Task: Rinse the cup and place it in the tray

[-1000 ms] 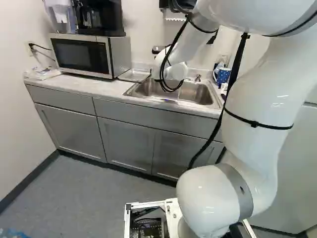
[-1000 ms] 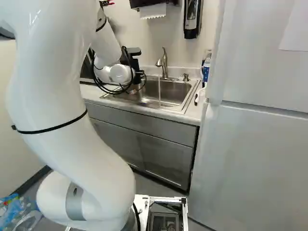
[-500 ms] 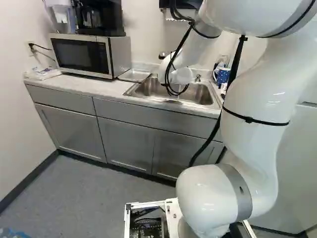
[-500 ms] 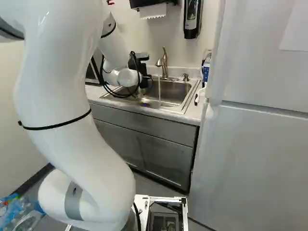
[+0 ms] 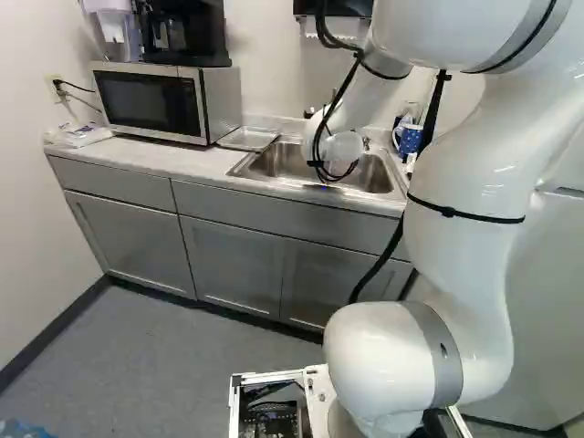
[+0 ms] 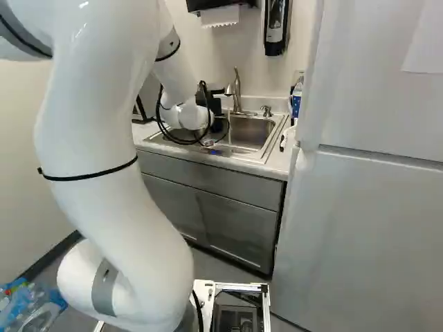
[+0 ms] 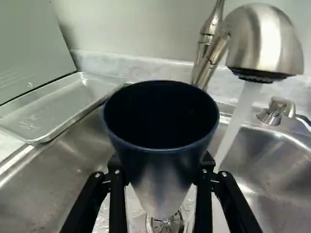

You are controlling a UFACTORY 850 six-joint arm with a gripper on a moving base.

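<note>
Wrist view: the tool [image 6: 216, 124] is pinching the dark blue cup [image 7: 159, 162], one finger at each side of its tapering body. Cup mouth is open toward the wrist camera; the interior reads very dark. Outer wall goes from dark blue near the rim to a paler, shiny tone at the foot. Cup position: over the sink [image 7: 286, 165], with the drain [image 7: 166, 225] partly visible past its foot.

Faucet [image 7: 265, 43] is running. Its stream [image 7: 238, 121] drops into the sink just beside the cup, outside the rim as seen from the wrist. Whether any water lands on the cup wall, I cannot tell. A small chrome fitting [image 7: 274, 111] stands at the sink's back edge, on the faucet's far side from the cup.

Tray [image 7: 58, 109]: shallow, metal, lying on the worktop [image 5: 187, 160] between the sink and the microwave [image 5: 151, 100]. The cup is apart from it.

Base views: arm [image 5: 470, 182] reaches forward to the sink, wrist low above the basin, black cables looped around it. Coffee maker [image 5: 187, 32] and pitcher [image 5: 111, 32] sit on top of the microwave. A blue patterned mug [image 5: 411, 139] is near the sink's other end. Refrigerator [image 6: 367, 180] stands at the right of the right base view; a paper towel dispenser [image 6: 220, 10] hangs on the wall.
</note>
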